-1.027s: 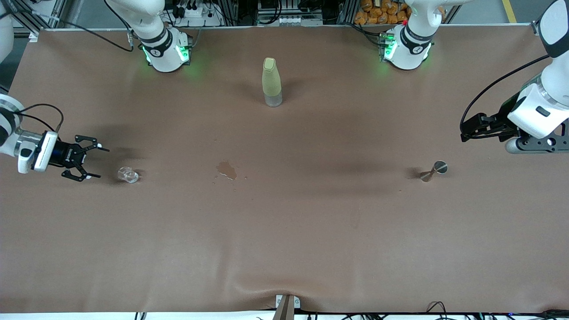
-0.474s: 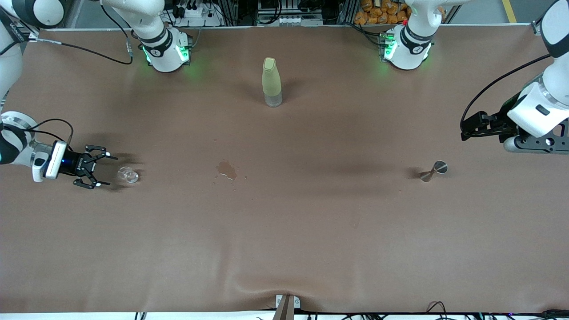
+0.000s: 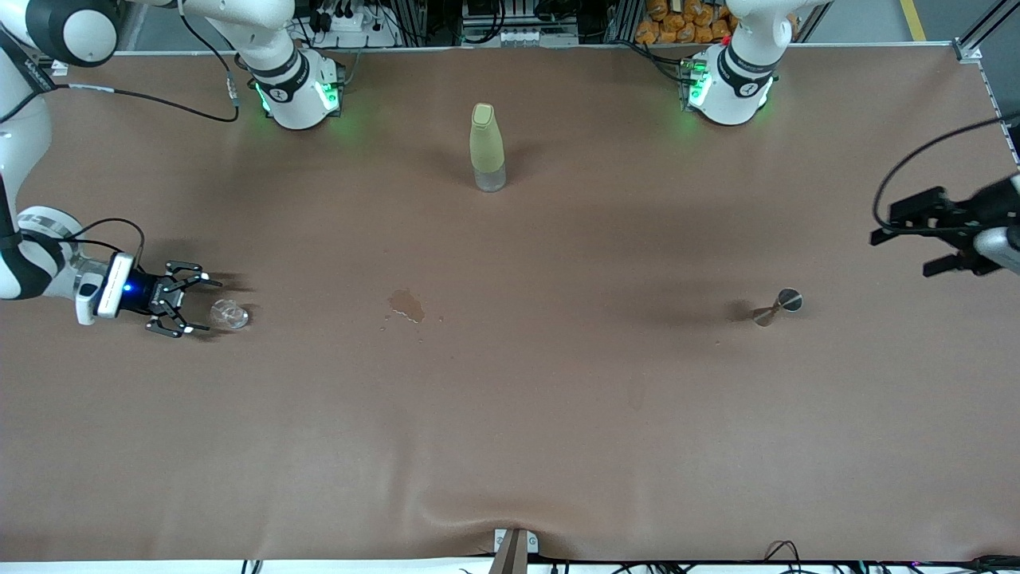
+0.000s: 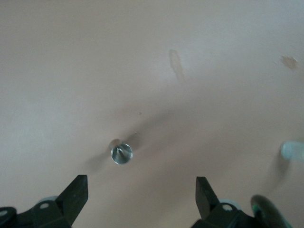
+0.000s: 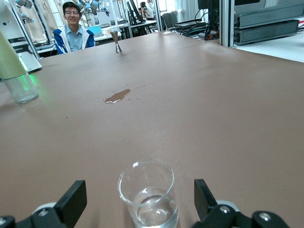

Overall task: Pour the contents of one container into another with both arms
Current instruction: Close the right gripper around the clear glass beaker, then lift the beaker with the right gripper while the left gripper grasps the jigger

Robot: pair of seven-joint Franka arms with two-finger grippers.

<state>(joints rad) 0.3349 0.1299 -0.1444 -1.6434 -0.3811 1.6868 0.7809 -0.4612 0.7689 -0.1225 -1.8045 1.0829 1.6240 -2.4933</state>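
Front view: right gripper (image 3: 190, 304) spread wide, low at the glass cup (image 3: 229, 313), left gripper (image 3: 928, 236) spread wide, raised near the jigger (image 3: 778, 306); left wrist view: jigger (image 4: 121, 153) seen upright between parted fingers (image 4: 76, 192); right wrist view: cup (image 5: 148, 194) seen between parted fingers (image 5: 71, 201), untouched, a little liquid inside.

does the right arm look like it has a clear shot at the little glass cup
Probably yes: the right gripper sits low beside the glass cup, fingers open, the cup lined up between them in the right wrist view, nothing in between.

The tiny clear glass cup (image 3: 229, 313) stands upright at nine o'clock on the desk, a little liquid in its bottom. The silvery hourglass jigger (image 3: 777, 306) stands upright at three o'clock, well apart.
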